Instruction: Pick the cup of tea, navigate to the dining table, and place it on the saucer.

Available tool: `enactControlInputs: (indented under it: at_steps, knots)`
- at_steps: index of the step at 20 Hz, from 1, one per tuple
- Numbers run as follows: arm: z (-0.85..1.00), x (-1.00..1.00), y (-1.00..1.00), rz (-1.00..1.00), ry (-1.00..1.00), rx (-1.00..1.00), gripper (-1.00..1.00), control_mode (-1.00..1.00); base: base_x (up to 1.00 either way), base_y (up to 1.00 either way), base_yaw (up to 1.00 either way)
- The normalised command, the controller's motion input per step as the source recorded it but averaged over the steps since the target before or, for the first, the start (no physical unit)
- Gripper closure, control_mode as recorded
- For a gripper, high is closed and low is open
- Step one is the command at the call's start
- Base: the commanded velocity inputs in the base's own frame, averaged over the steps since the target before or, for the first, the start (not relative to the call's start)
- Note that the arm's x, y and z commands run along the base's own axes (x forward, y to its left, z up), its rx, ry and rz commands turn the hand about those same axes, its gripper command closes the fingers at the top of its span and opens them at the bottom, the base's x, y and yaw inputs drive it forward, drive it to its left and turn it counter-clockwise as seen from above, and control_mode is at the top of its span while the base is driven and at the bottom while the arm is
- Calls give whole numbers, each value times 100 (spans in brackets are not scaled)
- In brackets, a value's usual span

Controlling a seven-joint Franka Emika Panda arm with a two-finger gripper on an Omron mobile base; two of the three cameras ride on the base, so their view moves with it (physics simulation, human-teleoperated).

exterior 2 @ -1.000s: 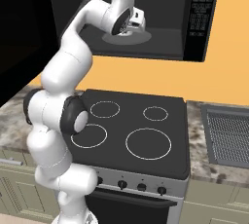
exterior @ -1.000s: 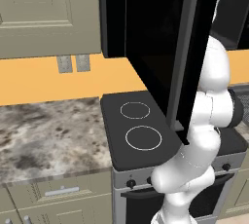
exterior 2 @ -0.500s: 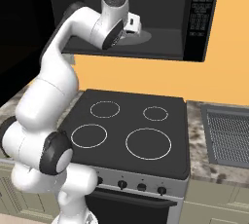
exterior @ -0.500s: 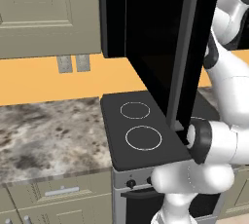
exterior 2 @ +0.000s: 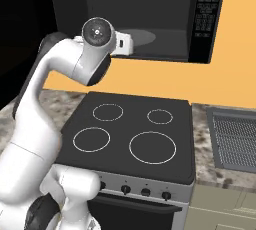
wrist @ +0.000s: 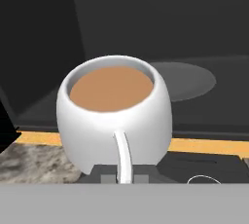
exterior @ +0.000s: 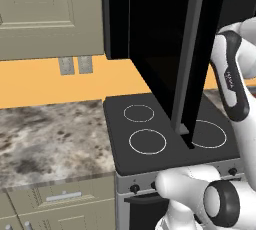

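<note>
Here the end effector point(wrist: 125, 177) grips the rounded, glossy white cup of tea point(wrist: 114, 116) by its handle.

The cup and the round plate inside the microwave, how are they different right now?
The cup is white, rounded and deep, with brown tea in it; the microwave plate is grey, flat and bare. The cup is outside the oven, with its handle toward the camera and the gripper shut on it; the plate lies on the microwave floor behind. Both are round.
</note>
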Motion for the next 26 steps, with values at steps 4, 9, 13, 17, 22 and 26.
enactControlInputs:
  at_steps: [4,9,13,17,22,26]
  knots:
    - [-1,-100,3,5,-7,0,100,-100,0,0,0]
    - [0,-100,0,5,-1,0,100,-100,0,0,0]
    - [0,-100,1,3,0,0,100,-100,0,0,0]
    - [0,-98,3,4,1,0,100,-100,0,0,0]
    - [0,-78,7,5,13,-2,100,-100,0,0,0]
    - [-9,-51,21,4,18,-7,100,-100,0,0,0]
